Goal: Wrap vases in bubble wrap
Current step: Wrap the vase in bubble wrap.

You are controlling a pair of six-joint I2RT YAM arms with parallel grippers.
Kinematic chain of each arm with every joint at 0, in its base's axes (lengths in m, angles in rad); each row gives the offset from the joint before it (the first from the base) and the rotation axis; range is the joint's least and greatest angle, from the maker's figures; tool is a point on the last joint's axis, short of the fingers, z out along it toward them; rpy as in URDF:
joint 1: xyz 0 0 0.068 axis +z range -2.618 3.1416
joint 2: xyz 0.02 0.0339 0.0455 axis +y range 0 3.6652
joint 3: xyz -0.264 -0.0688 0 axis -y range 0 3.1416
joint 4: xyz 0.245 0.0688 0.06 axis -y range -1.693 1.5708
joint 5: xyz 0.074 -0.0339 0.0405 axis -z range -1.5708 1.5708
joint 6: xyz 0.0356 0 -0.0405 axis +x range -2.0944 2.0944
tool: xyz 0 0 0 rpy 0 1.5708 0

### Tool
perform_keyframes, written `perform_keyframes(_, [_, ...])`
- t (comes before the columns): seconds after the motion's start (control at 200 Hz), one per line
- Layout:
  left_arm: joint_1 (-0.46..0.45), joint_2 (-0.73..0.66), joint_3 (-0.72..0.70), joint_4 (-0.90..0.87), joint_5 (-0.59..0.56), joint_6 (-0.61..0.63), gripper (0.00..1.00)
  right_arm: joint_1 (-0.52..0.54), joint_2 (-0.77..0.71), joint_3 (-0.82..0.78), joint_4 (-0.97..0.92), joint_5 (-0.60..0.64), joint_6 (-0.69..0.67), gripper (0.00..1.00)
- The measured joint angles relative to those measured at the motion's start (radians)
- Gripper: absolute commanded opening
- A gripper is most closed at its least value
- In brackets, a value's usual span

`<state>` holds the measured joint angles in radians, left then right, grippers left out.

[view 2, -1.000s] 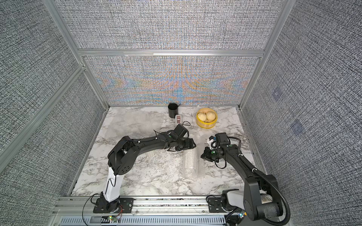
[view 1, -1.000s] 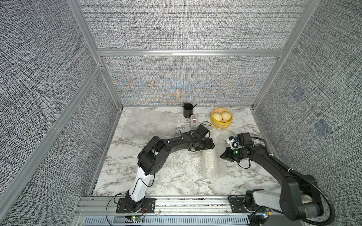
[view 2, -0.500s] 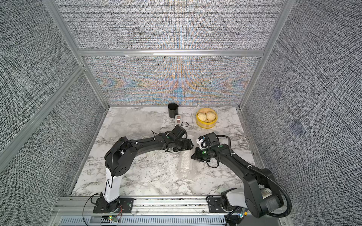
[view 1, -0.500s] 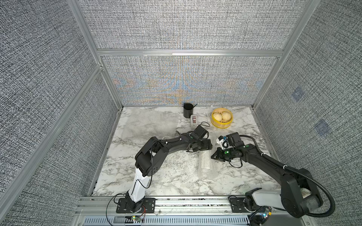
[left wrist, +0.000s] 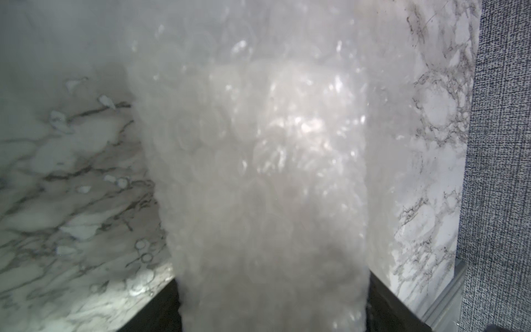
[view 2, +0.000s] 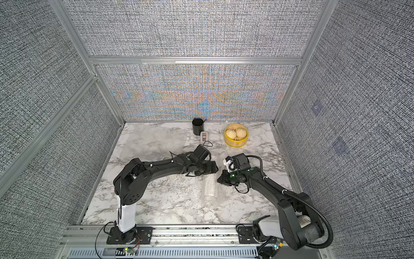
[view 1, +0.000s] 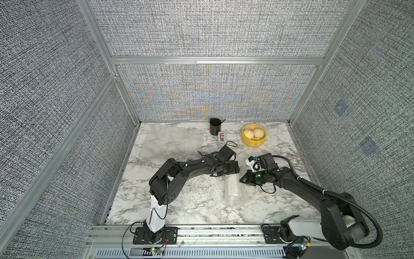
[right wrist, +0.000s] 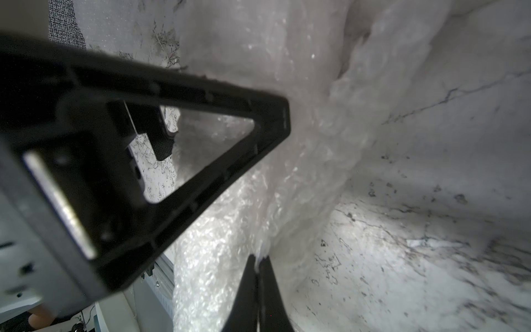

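The right end effector (right wrist: 260, 258) is pinched together on a flap of bubble wrap (view 1: 233, 190). Over the last second it has swung in from the right, drawing that flap against the roll, which now looks narrower. The left end effector (view 1: 228, 171) straddles the roll's far end, jaws wide; whether they squeeze it I cannot tell. A vase (left wrist: 287, 129) shows dimly inside, lying mid-surface (view 1: 179, 201). The wrap seems to be closing round it.
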<state>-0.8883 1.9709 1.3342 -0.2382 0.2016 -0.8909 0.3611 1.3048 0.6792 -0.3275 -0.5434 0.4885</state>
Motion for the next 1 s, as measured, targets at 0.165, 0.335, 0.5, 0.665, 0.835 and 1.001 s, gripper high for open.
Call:
perform_keyframes(0.165, [0.0, -0.035, -0.01, 0.012, 0.008, 0.001, 0.95, -0.001, -0.002, -0.01, 0.002, -0.002, -0.002, 0.03])
perform_keyframes(0.335, [0.0, -0.035, -0.006, 0.009, 0.02, 0.032, 0.97, -0.001, -0.017, -0.018, 0.014, -0.014, -0.001, 0.03])
perform_keyframes(0.5, [0.0, -0.032, -0.002, 0.004, 0.051, 0.08, 0.97, -0.001, -0.03, -0.019, 0.019, -0.02, 0.001, 0.02])
perform_keyframes(0.665, [0.001, -0.04, -0.018, -0.014, 0.072, 0.118, 0.97, 0.0, -0.033, -0.023, 0.044, -0.051, 0.002, 0.02])
perform_keyframes(0.835, [0.008, -0.072, -0.052, -0.024, 0.095, 0.12, 0.99, 0.005, -0.032, -0.023, 0.076, -0.085, 0.002, 0.02])
perform_keyframes(1.001, [0.021, -0.097, -0.092, -0.017, 0.108, 0.114, 0.99, 0.018, -0.023, -0.023, 0.108, -0.105, 0.002, 0.02])
